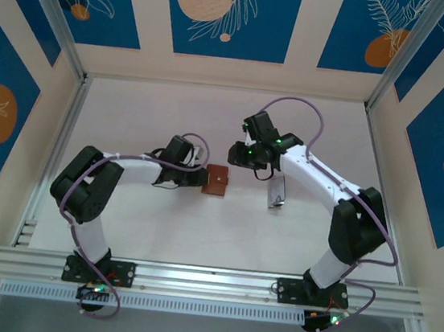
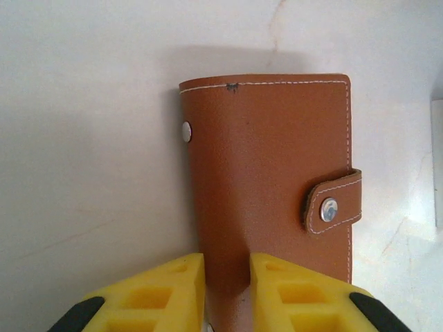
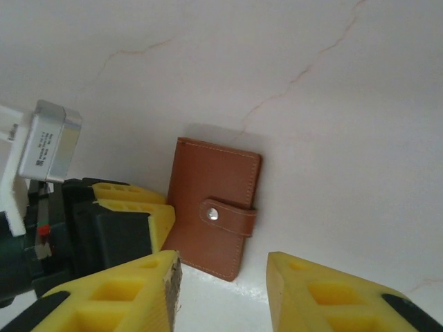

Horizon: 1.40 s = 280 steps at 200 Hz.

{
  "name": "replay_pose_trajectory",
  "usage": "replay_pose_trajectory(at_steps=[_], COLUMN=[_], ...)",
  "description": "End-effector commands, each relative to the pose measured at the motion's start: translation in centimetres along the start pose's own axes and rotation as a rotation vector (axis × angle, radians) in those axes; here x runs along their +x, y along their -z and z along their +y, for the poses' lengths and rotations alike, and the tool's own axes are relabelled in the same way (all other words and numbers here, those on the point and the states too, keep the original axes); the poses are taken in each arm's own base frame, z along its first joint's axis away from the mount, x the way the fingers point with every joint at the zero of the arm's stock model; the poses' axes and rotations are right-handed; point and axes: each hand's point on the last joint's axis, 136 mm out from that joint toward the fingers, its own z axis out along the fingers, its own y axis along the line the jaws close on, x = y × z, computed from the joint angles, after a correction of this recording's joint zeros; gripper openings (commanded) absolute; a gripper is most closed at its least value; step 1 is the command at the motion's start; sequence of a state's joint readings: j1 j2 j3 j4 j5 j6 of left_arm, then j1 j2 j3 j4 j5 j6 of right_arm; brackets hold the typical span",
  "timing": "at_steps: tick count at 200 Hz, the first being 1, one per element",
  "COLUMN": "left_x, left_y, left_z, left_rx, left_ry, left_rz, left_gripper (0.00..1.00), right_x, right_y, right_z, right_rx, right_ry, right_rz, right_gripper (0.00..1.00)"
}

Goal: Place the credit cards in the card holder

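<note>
Partly hidden – credit cards (image 1: pixel 277 195): a pale silvery sliver right of centre in the top view, mostly in view just below the right forearm; count and colours not readable.
Cut off – left claw (image 2: pixel 227 270): just the yellow finger ends show along the bottom edge of its wrist view, with black backing at the corners.
Left claw state: narrow gap, fingers set at the near left corner of the card holder (image 2: pixel 270 180); true pinch or mere touch, cannot tell.
Right claw (image 3: pixel 221 277) state: partly open, holding nothing; the card holder lies just above the gap in its wrist view.
Card holder place: centre of the top view, flat on the bench (image 3: pixel 332 104), between the two claws; closed, strap across the front.
Card holder material: reddish-brown grained leather-look, pale stitching along the edges, rounded strap with a bright metal snap, a second stud poking out at its left edge.
Claw fingers: yellow moulded plastic, blocky, with hollow pockets.
Bench surface: off-white, matt, thin hairline veins.
Hard to make out: pale strip at the right edge of the left wrist view; identity unclear.
</note>
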<state>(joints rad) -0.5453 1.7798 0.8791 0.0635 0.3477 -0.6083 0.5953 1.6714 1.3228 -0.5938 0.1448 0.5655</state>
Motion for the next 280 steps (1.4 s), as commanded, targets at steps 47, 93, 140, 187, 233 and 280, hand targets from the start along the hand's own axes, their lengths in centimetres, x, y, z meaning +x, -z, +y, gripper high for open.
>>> replay_pose_trajectory(at_steps=[47,93,140,187,233,280], left_x=[3.8,4.5,5.0,5.6,6.1,6.2], left_y=[-1.5,-1.4,-1.8,-2.8,-2.8,-2.7], left_z=[2.1,3.1,3.0,2.7,3.0,3.5], left_rx=[-0.091,-0.147,-0.154,-0.144,-0.149,-0.161], left_ry=[0.065,0.079,0.074,0.067,0.077,0.089], left_rz=[0.013,-0.019,-0.028,-0.011,-0.015,-0.026], left_gripper=[0.18,0.15,0.14,0.13,0.11,0.1], right_x=[1.8,3.1,5.2,6.5,6.5,7.2], right_y=[-4.4,-6.8,-8.0,-9.0,-9.9,-10.9], right_z=[0.9,0.2,-0.6,0.5,-1.8,-2.8], right_rx=[0.176,0.24,0.265,0.205,0.327,0.406], right_ry=[0.143,0.137,0.118,0.09,0.085,0.11], right_rz=[0.114,0.197,0.259,0.303,0.29,0.309], right_gripper=[0.39,0.36,0.36,0.44,0.42,0.41])
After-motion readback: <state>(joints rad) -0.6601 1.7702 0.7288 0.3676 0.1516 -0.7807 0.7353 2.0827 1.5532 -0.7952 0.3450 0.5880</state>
